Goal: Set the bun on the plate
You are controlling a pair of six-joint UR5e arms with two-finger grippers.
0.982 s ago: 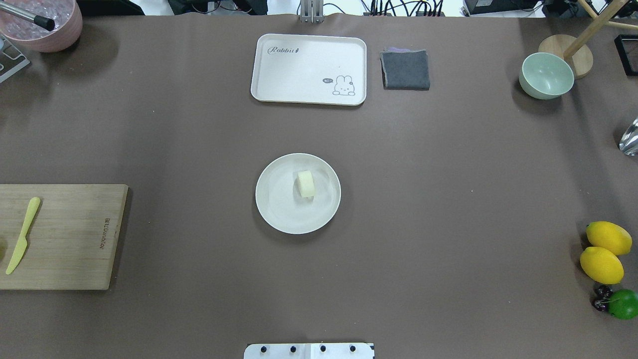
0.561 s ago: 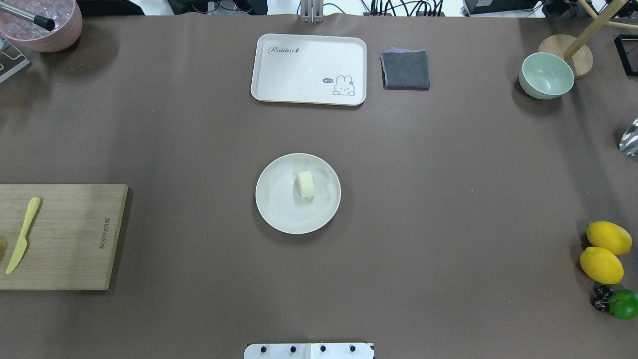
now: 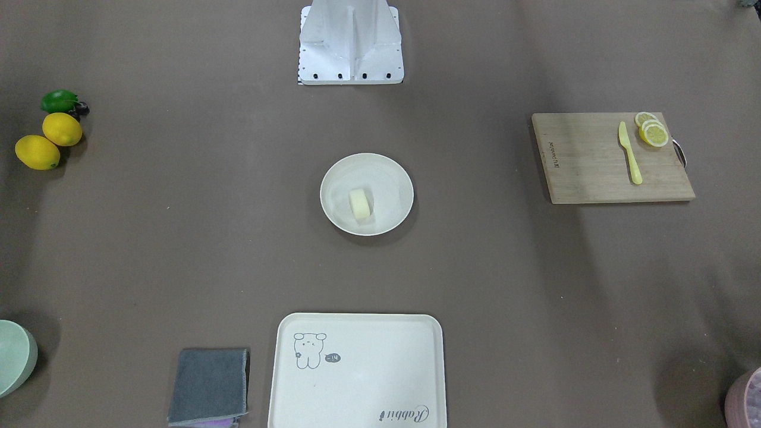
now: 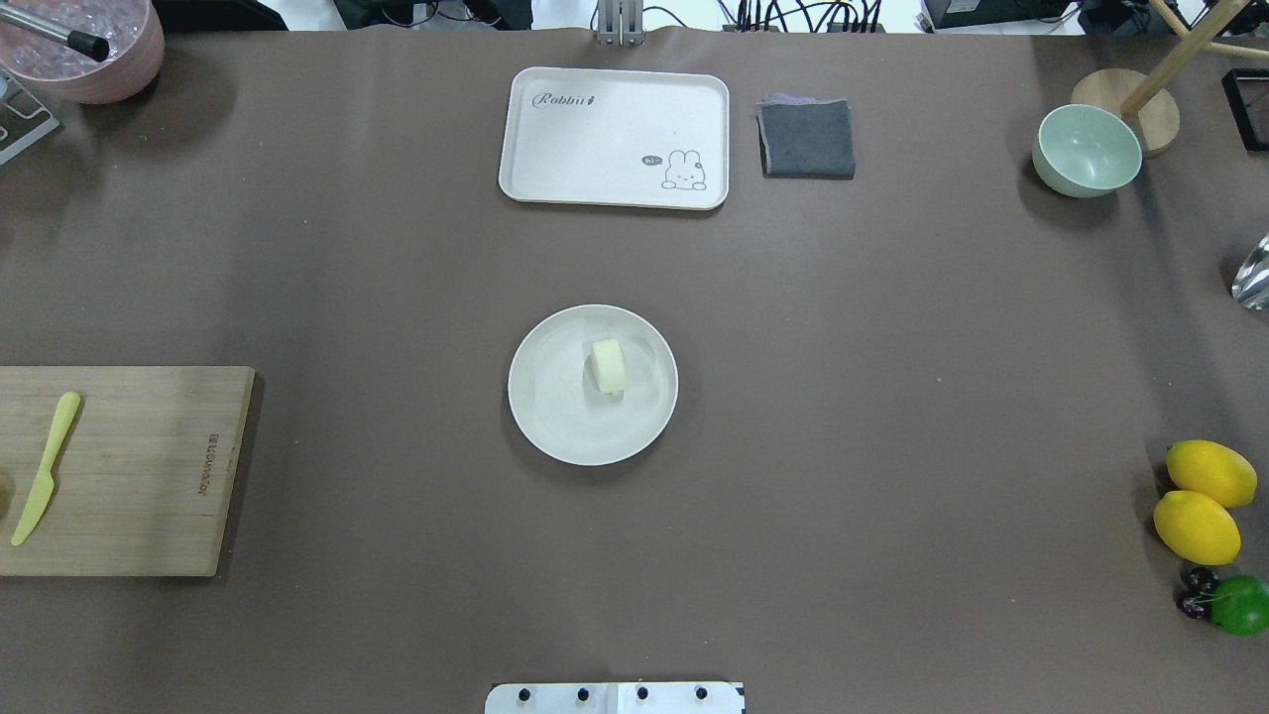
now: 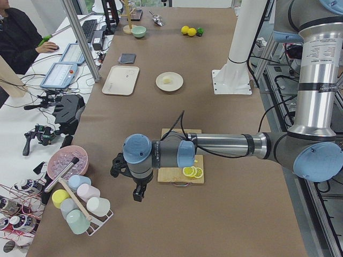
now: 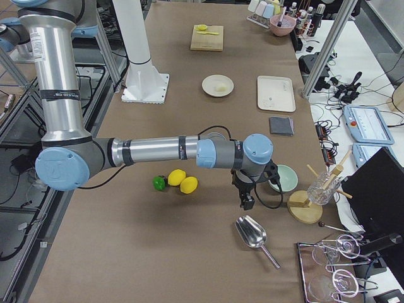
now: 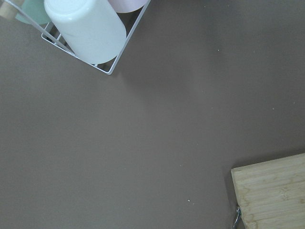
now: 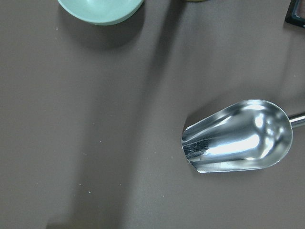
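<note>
The bun, a small pale cream block, lies on the round cream-white plate at the middle of the table, slightly off the plate's centre. The front-facing view shows the same bun resting on the plate. Neither gripper is near them. My left gripper hangs over the table end beside the cutting board, seen only in the exterior left view. My right gripper hovers at the opposite end near the green bowl, seen only in the exterior right view. I cannot tell whether either is open or shut.
A rectangular cream tray and a folded grey cloth lie at the far side. A cutting board carries a yellow knife and lemon slices. Lemons, a green bowl, a metal scoop and a cup rack occupy the ends.
</note>
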